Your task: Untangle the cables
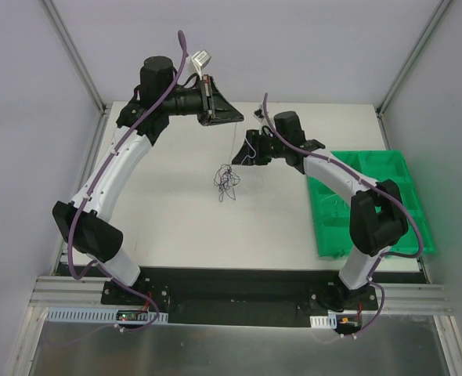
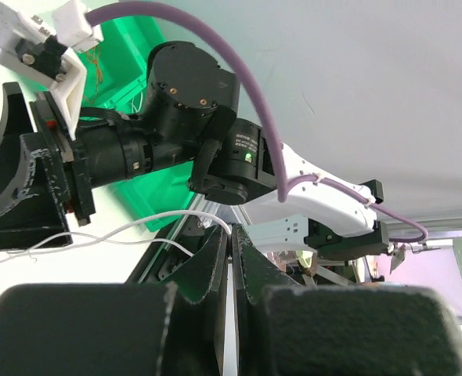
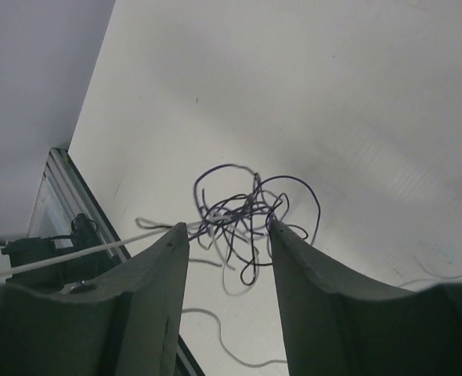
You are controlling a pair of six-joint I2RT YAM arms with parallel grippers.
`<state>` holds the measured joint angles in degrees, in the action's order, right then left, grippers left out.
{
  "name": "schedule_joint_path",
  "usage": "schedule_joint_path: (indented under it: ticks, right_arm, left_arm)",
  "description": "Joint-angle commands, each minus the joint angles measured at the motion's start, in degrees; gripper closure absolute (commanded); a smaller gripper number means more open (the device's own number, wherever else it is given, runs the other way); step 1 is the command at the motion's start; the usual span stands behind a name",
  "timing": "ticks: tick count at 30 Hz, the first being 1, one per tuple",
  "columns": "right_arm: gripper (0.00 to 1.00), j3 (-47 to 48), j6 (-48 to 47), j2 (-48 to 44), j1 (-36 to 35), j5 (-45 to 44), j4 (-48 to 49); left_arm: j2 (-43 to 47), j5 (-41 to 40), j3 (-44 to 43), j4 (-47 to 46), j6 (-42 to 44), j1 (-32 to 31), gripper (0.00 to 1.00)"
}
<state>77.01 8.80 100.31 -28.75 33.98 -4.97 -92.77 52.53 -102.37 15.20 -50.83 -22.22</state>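
We see the left end effector (image 2: pixel 231 239) raised over the far part of the surface (image 1: pixel 176 219), its two fingers pressed together with no gap between them. A whitish strand (image 2: pixel 137 225) runs in from the left of the left wrist view and ends right at the seam of those fingertips, so it appears pinched there. From above, we make out a very faint line between that end effector and the knot lower down.

The cables (image 1: pixel 227 178) form a small loopy tangle of dark strands near the middle of the surface, between the two arms. In the right wrist view we find a pale strand stretched straight from the left edge into the knot, and the knot's shadow lies on the surface beside it.

The right end effector (image 3: pixel 229 227) stands with its fingers apart, just beside the tangle and clamping nothing. A green tray (image 1: pixel 395 168) lies at the right edge, partly under the right arm.
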Motion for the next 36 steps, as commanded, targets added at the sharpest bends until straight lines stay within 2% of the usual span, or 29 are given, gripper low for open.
schedule_joint_path:
  ticks: [1,6,11,17,22,27,36]
  right_arm:
    - [0.53,2.1,0.7,-2.2,-1.1,-4.4,3.1]
    - [0.53,2.0,1.7,-1.8,-1.9,-3.1,4.6]
    - [0.46,-3.4,1.8,-5.6,-2.0,-2.2,7.0]
    - [0.39,-5.6,2.3,-9.0,-1.7,-1.0,6.0]
    - [0.35,-6.8,3.0,-10.3,0.3,7.5,7.8]
    - [0.36,-7.2,3.9,-9.6,0.3,10.4,9.8]
    - [0.49,-8.5,5.1,-7.7,-1.4,10.2,10.1]
  left_arm:
    - [1.0,2.0,-4.7,-3.2,-1.3,-1.0,1.0]
    - [-0.8,3.1,-8.3,-3.2,-2.6,-1.9,1.0]
    - [-1.7,2.8,-10.4,-3.2,-3.0,-2.5,1.0]
    - [-1.5,2.0,-10.0,-3.2,-3.0,-2.5,1.0]
    - [-1.6,2.0,-10.2,-3.2,-3.0,-2.5,1.0]
    - [-1.9,2.4,-11.0,-3.2,-3.0,-2.5,1.0]
    - [-3.4,2.8,-14.1,-3.2,-3.8,-2.5,1.0]
